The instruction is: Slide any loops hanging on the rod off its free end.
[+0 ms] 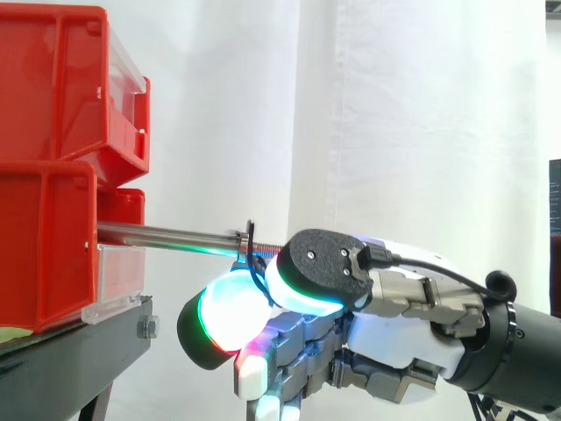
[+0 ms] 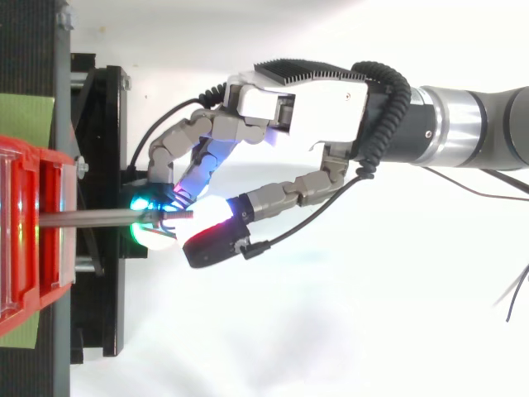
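A metal rod point(image 1: 175, 235) sticks out level from the red bins toward the right and ends in a short threaded tip. A thin dark loop point(image 1: 250, 250) hangs on the rod point(image 2: 91, 218) just short of that free end. My hand point(image 1: 394, 324) comes in from the right, its palm below and beyond the tip. Its curled fingers and thumb close around the loop, with a glowing white-green pad point(image 1: 226, 317) below it and the black-backed thumb pad point(image 1: 320, 267) beside it. From above, the hand point(image 2: 322, 107) arches over the rod's end and the fingertips point(image 2: 149, 217) glow green there.
Stacked red bins point(image 1: 53, 246) stand at the left on a black stand point(image 1: 70, 351), which shows from above as a dark frame point(image 2: 99, 124). A clear label holder point(image 1: 118, 272) sits under the rod's root. The white curtain lies behind, with my hand right of the rod's tip.
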